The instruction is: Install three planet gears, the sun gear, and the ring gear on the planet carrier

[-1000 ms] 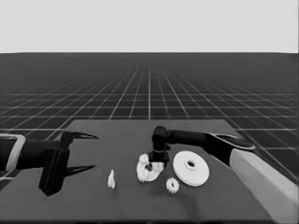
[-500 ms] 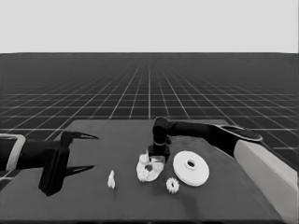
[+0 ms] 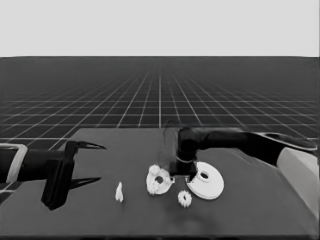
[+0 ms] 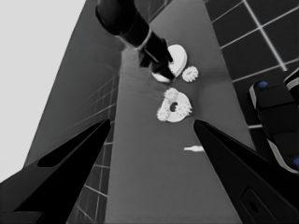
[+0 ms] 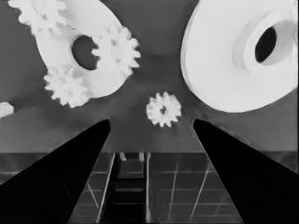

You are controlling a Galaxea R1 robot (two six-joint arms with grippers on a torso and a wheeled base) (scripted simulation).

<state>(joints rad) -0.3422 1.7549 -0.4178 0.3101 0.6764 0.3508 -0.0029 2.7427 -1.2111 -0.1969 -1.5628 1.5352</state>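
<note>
The smaller round part (image 3: 159, 181) lies mid-table with three small gears on it, seen large in the right wrist view (image 5: 60, 44); its dark centre hole shows bare. One loose gear (image 3: 184, 198) (image 5: 163, 109) lies in front, between that part and the larger round part (image 3: 207, 181) (image 5: 233, 60). My right gripper (image 3: 183, 171) (image 5: 151, 121) hangs low between the two round parts, open, with nothing between its fingers. My left gripper (image 3: 100, 163) (image 4: 152, 121) waits open over the table's left end.
A thin white piece (image 3: 119, 192) (image 4: 193, 149) lies on the table left of the smaller round part. The table's front edge runs just beyond the loose gear. Dark machinery with blue lights (image 4: 275, 116) sits past the table's side.
The right arm has swung a little to the right, its gripper shifting from over the smaller round part toward the gap beside the larger one. The parts and the left arm have not moved.
</note>
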